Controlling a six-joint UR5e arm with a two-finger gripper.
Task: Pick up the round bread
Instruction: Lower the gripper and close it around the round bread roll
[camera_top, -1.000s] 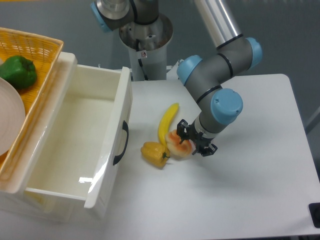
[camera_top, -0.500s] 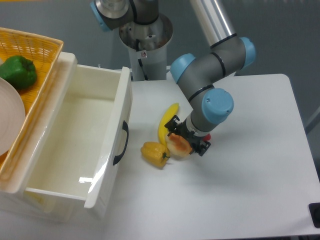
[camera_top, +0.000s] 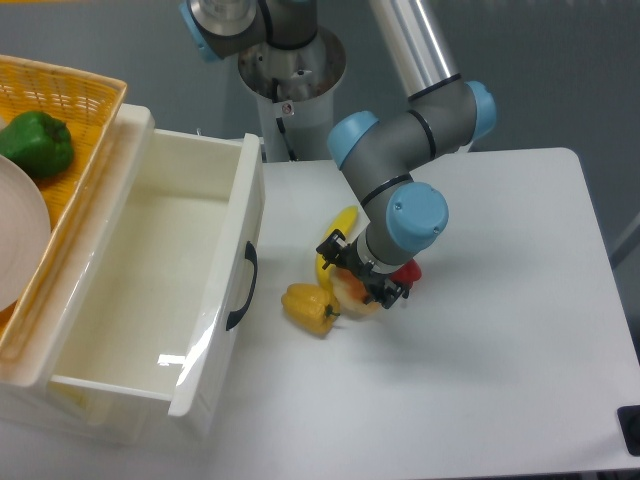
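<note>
One round bread | directly under end effector | fingers apart, straddling it

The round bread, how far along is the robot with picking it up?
Reaching looks done: the gripper is down over the round bread, beside the banana and the yellow pepper. The fingers have not closed on it yet. The bread appears to sit on the table; gripping and lifting it is what is left.

The white table carries a banana, yellow pepper, round bread and drawer box.
</note>
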